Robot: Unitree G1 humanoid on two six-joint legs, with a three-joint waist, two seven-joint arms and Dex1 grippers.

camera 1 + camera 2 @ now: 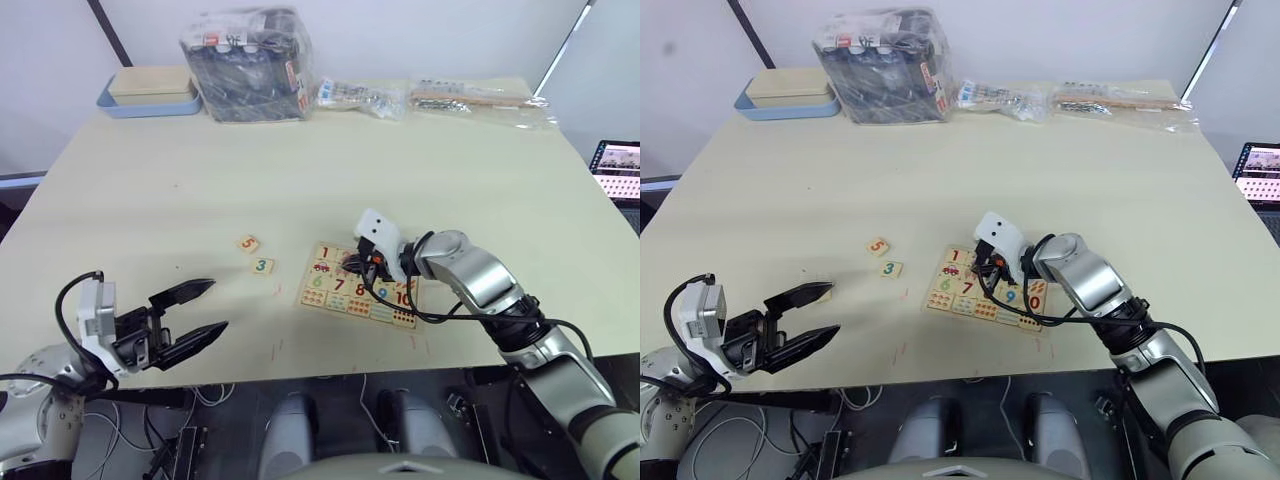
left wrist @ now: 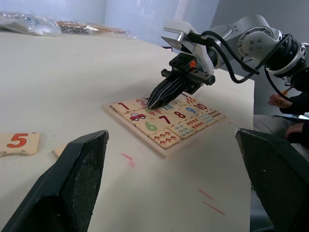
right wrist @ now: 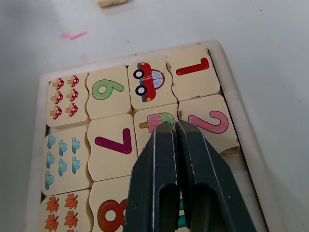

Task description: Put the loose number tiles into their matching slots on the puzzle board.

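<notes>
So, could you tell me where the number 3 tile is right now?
The 3 tile lies loose on the table, left of the puzzle board, beside the 5 tile.

Puzzle board (image 1: 345,301): flat light-wood rectangle, lying slightly skewed near the table's front edge, right of centre. Top row has the red 1 tile (image 3: 194,72) and pink 2 tile (image 3: 211,123) seated flush in the first two slots; rest of that row can't be made out. Next row: car square, ice-lolly square. Then coloured 6, 7, 8, 9, 10, with picture squares (mushrooms, clouds, leaves) along the front row.

Loose tiles on the bare table left of the board: orange 5 tile (image 1: 248,243), face up, slightly rotated; green 3 tile (image 1: 262,266), face up, just nearer the front edge and closer to the board. The two are near each other, not touching.
</notes>
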